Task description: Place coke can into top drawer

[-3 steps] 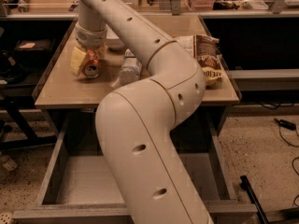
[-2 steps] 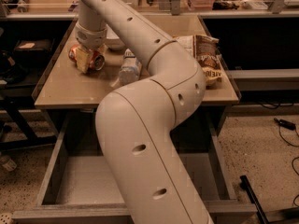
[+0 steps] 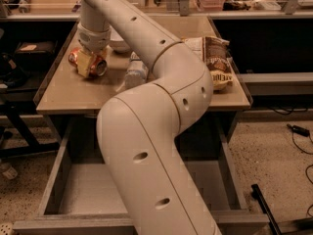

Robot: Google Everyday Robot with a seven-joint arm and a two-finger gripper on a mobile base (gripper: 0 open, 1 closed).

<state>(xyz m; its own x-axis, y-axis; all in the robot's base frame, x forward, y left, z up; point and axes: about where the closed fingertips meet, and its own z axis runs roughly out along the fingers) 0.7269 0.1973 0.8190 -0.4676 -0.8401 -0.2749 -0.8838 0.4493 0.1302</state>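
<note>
The coke can is red with a silver end and lies tilted on its side at the back left of the table. My gripper reaches down from the arm's wrist onto the can, and its pale fingers are closed around the can's middle. The top drawer is pulled open below the table's front edge, and its grey bottom shows on the left. My large arm crosses in front and hides the drawer's middle.
A white plastic bottle lies on the table just right of the gripper. A white bowl stands behind it. Snack bags lie at the table's right. A black stand is on the left, and cables lie on the floor at the right.
The gripper has closed its fingers on the can, and the can has turned so that its red body points left.
</note>
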